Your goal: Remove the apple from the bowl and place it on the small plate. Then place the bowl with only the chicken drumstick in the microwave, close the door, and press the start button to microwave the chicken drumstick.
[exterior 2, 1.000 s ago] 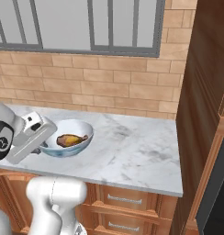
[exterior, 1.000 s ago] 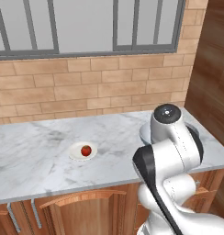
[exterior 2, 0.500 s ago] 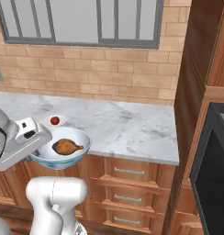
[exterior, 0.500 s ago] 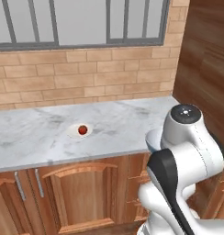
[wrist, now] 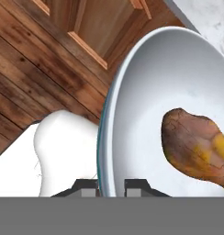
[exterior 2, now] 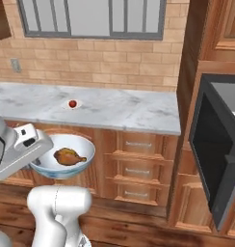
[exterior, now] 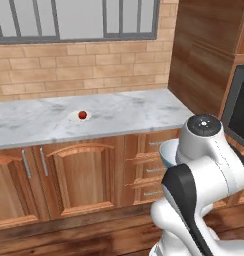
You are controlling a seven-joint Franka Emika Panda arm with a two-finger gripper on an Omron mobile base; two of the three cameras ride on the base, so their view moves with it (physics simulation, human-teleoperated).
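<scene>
The microwave [exterior 2: 218, 149] fills the right edge of the right base frame, its door [exterior 2: 213, 159] swung open toward the camera, dark glass facing left. The marble surface [exterior 2: 119, 108] runs across the middle of that frame, well apart from the oven opening. Lower left of the frame, the bowl [exterior 2: 64, 157] hangs in the air in front of the cabinet fronts, off the surface, with the drumstick [exterior 2: 69, 156] lying loose in its middle. The pincer [wrist: 111, 187] is clenched on the bowl's rim at one edge, a finger on either side of the wall (the hand frame shows this at bottom centre). Far back on the surface, upper left of centre, the apple [exterior 2: 72, 103] sits on the plate [exterior 2: 72, 105], so that part looks done. The risks from here are a judgement: the bowl is held by one side of a thin rim, so it could pivot or slip in the grip as the arm swings toward the oven, and any tilt could roll the drumstick out; the bowl could also clip the open door or the cabinet post beside it on the way in.
</scene>
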